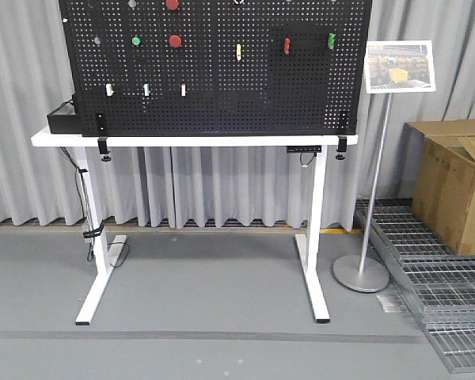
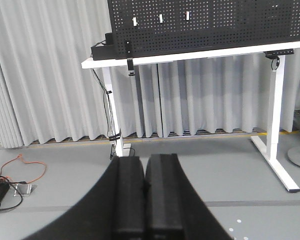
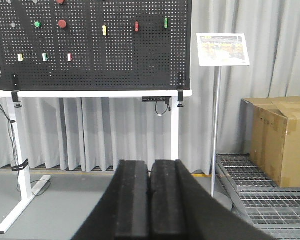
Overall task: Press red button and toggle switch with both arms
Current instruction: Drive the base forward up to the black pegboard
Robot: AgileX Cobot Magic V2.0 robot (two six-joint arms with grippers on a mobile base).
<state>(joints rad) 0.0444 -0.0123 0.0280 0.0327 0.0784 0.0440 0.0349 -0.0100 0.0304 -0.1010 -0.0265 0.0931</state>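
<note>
Both grippers closed, far from the pegboard (image 1: 222,95).
The left gripper (image 2: 145,200) and right gripper (image 3: 150,200) press their pads together, empty, likely as blunt pushing tips; the red button (image 1: 175,40) sits high on the pegboard, the toggle switch (image 1: 97,38) seemingly to its left.

Round dull-red domed button (image 1: 175,40): mounted on the upright black pegboard (image 1: 222,87), upper left area, just right of a green round button (image 1: 135,40). Small toggle switch in a pale ring collar (image 1: 97,39): same row, left of the green one. Its lever is too small to read.
</note>
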